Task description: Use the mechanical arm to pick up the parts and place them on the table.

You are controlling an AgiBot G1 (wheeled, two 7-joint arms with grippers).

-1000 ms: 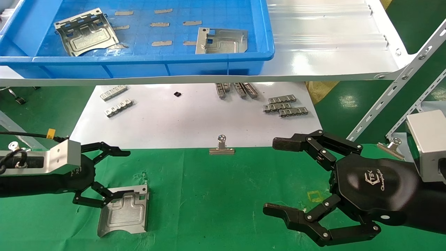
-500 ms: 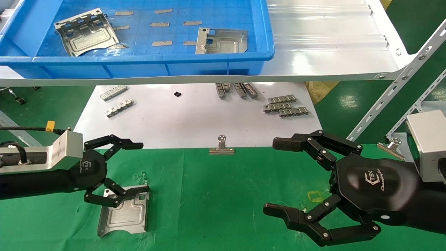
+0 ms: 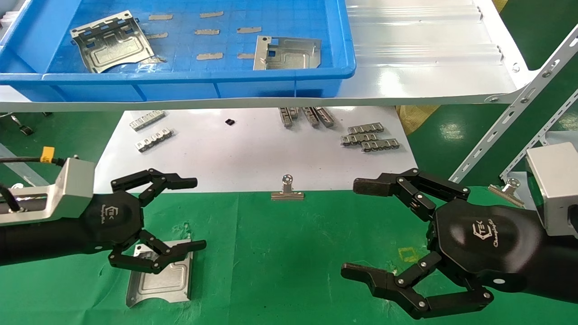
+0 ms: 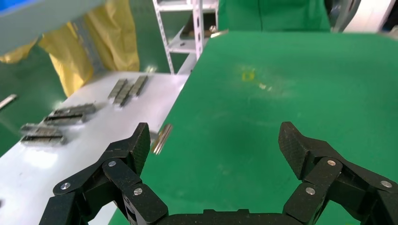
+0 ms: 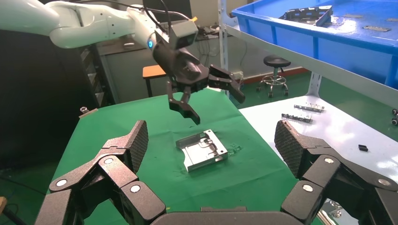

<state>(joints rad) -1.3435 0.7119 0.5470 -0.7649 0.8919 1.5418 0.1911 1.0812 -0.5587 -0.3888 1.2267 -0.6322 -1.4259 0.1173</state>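
Note:
One silver part (image 3: 160,275) lies flat on the green table cloth (image 3: 289,253) at the front left; it also shows in the right wrist view (image 5: 202,150). My left gripper (image 3: 201,213) hovers above its far edge, open and empty, apart from it, as the right wrist view shows (image 5: 217,107). In its own wrist view the left gripper (image 4: 216,140) has only green cloth between its fingers. Two more parts (image 3: 110,41) (image 3: 286,53) lie in the blue bin (image 3: 180,76). My right gripper (image 3: 356,228) is open and empty over the cloth at the front right.
The blue bin stands on a glossy white shelf (image 3: 429,58) at the back. Below it a white board (image 3: 253,153) carries small grey comb-like strips (image 3: 370,137). A silver binder clip (image 3: 287,189) sits at the cloth's far edge. A slotted white rack bar (image 3: 510,113) slants at the right.
My left gripper has lifted off the part on the cloth and moved a little right. The part stays where it lay. The right arm has not moved.

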